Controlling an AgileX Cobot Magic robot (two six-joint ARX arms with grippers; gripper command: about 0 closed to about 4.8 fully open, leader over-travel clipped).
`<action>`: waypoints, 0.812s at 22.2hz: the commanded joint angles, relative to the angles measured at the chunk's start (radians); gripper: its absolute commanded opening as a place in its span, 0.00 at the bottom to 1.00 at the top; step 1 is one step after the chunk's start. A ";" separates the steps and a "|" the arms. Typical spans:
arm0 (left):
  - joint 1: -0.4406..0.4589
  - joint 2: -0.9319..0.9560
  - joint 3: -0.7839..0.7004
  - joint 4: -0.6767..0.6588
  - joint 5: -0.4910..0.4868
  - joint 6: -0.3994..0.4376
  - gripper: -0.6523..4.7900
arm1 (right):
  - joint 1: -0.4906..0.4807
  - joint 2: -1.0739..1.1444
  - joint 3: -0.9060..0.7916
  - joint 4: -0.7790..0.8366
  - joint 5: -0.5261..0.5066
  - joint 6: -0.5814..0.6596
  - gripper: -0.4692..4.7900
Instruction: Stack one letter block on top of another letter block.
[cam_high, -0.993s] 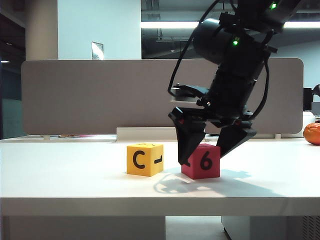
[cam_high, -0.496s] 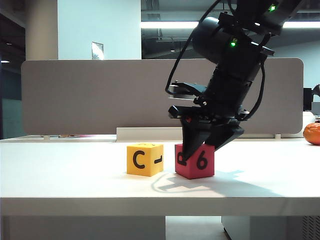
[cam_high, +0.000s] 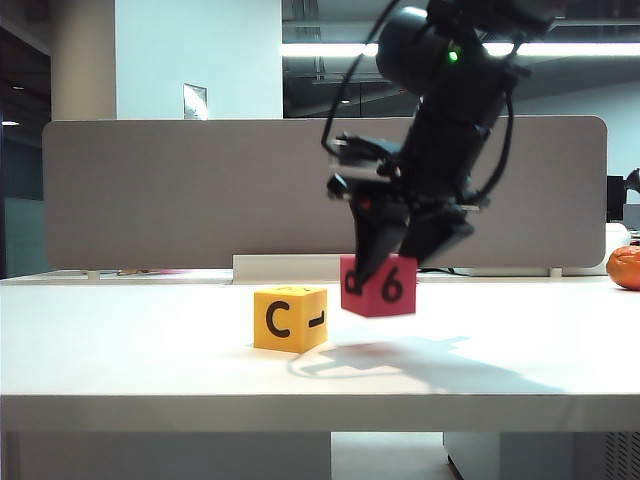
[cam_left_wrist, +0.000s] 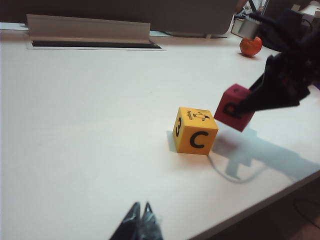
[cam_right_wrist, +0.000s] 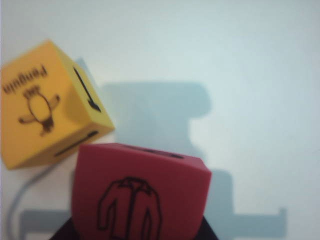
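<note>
White bench (cam_high: 120, 360) fills the foreground before a grey partition (cam_high: 180, 190), with ceiling strip lights behind and an orange fruit (cam_high: 624, 268) at the far right edge. Above the bench, the right end effector (cam_high: 400, 262) is clamped on the red block (cam_high: 380, 288), holding it clear of the surface, just beside and slightly higher than the yellow block (cam_high: 290, 318), which sits on the bench. Only the right wrist view shows the red block's (cam_right_wrist: 137, 197) top drawing, a jacket; both wrist views show the yellow block's (cam_right_wrist: 47, 105) penguin. The left wrist view shows the left end effector (cam_left_wrist: 139, 222) low at the near edge, its tips together, well away from both blocks.
</note>
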 joint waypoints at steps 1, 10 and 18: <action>0.002 0.001 0.004 -0.005 0.005 -0.004 0.11 | 0.004 -0.005 0.077 -0.041 -0.002 0.000 0.42; 0.002 0.001 0.004 -0.005 0.004 -0.003 0.11 | 0.043 -0.003 0.129 -0.021 -0.028 -0.003 0.42; 0.002 0.001 0.004 -0.005 0.004 -0.003 0.11 | 0.093 -0.002 0.130 0.025 -0.027 -0.007 0.42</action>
